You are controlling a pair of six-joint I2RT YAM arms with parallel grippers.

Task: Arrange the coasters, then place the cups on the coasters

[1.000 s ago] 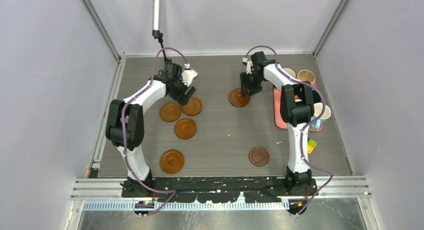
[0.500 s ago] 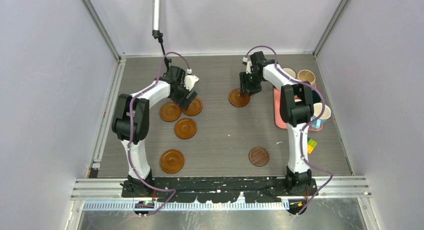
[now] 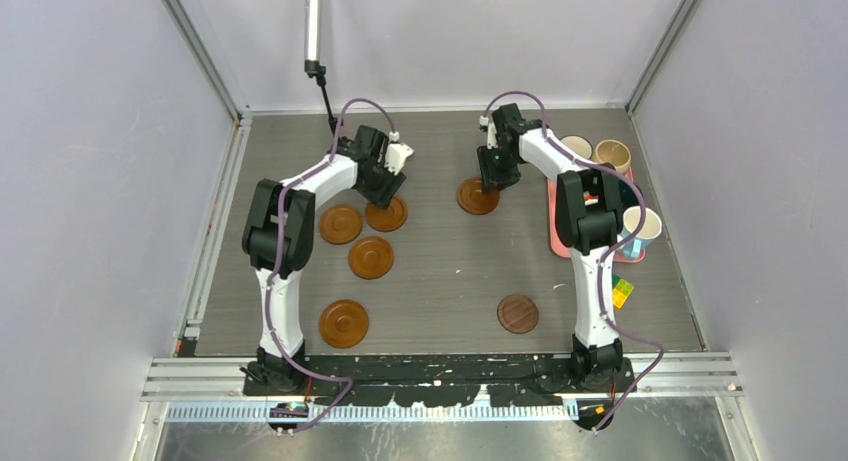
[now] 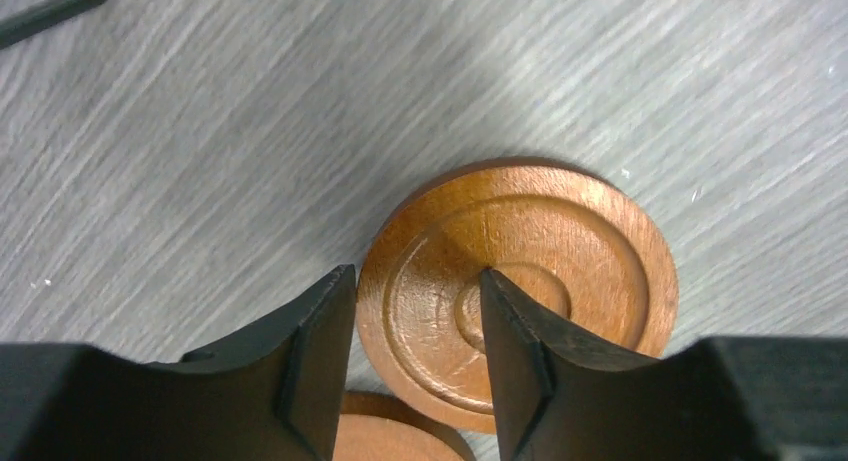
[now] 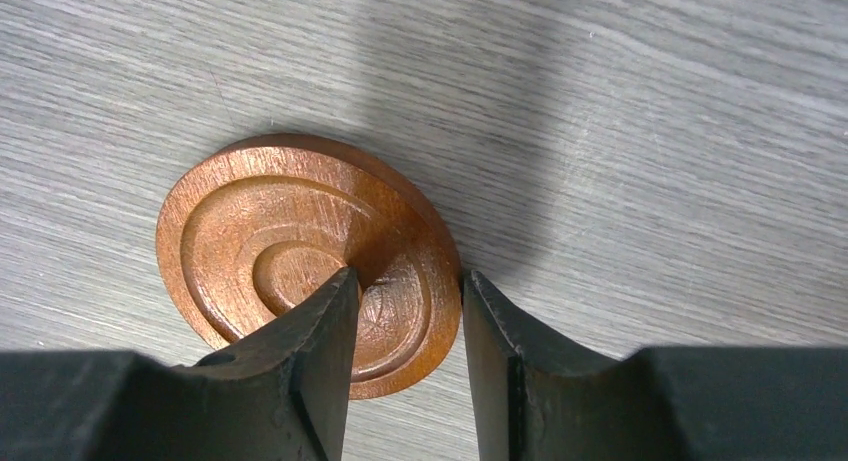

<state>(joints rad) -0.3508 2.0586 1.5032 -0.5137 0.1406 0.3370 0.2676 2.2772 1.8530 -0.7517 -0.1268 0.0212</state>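
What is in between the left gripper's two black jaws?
Part of a reddish-brown coaster lies in the gap of the left gripper: one jaw stands outside its rim, the other over its middle rings. The left wrist view shows it.

The grey bench had thin wood lines on it; a pink tray lay at its right side; small bright toy bricks sat near the tray; a metal pole hung at the back.
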